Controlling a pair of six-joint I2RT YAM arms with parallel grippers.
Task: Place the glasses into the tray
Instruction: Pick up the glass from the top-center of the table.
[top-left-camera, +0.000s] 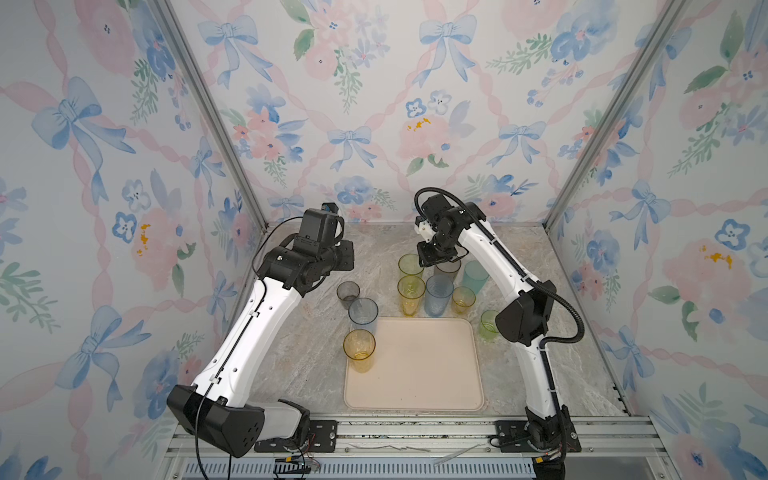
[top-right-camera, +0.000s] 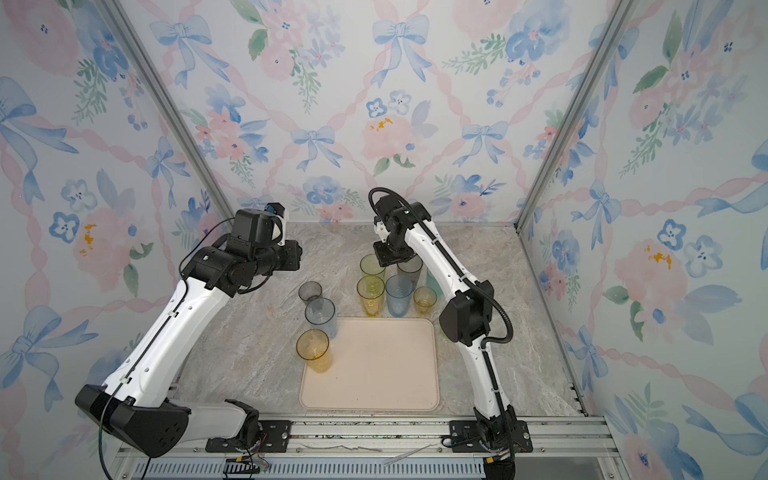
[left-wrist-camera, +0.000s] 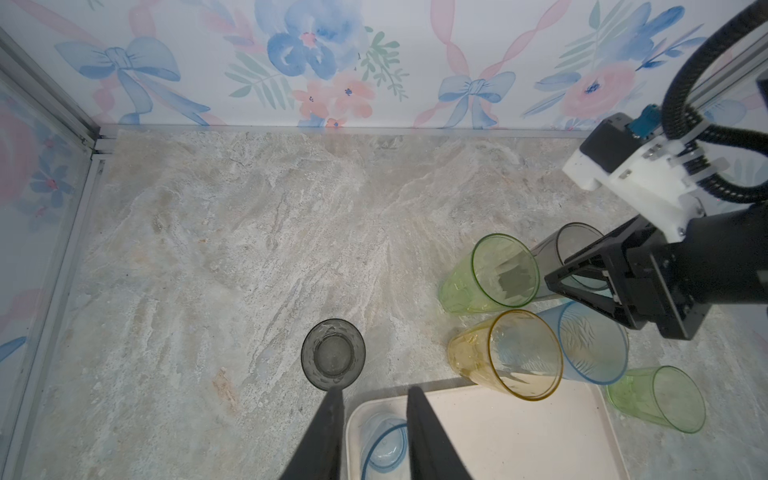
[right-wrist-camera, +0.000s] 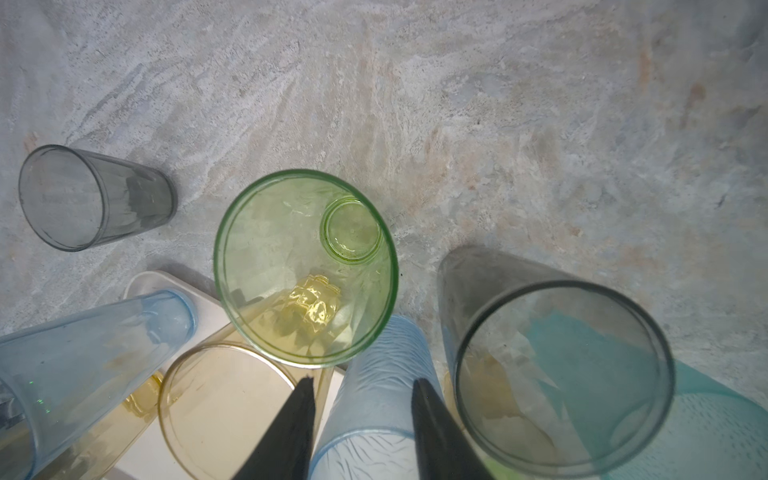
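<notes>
Marbled grey-beige stone tabletop (top-left-camera: 299, 374) carries everything; read the top views as a dial centred on the tray, twelve at the floral back wall (top-left-camera: 374, 124). The large flat cream-beige rectangular tray (top-left-camera: 415, 374) lies toward the front. The left gripper (left-wrist-camera: 374, 392) hangs high at ten o'clock, fingers apart and holding nothing. The right gripper (right-wrist-camera: 363, 380) hovers at twelve above the crowded tumblers, fingers parted and clamping no glass (the tall ribbed blue tumbler (right-wrist-camera: 374, 395) shows below the gap).

Two glasses stand inside the tray: the tall amber tumbler (top-left-camera: 359, 351) at nine, against the rim, and the tall pale blue-grey tumbler (top-left-camera: 363, 311) in the eleven o'clock corner. Past twelve, upright on the tabletop, the tall yellow tumbler (top-left-camera: 410, 295) and the ribbed blue one stand nearest the tray. The tall green tumbler (top-left-camera: 410, 266), tall smoky grey tumbler (right-wrist-camera: 565, 374) and tall teal tumbler (top-left-camera: 476, 276) stand behind them. The short smoky grey tumbler (top-left-camera: 348, 293) stands alone farther out at eleven. The short amber tumbler (top-left-camera: 463, 299) is at one, and the short green tumbler (top-left-camera: 488, 326) at two, just beside the tray's corner.
</notes>
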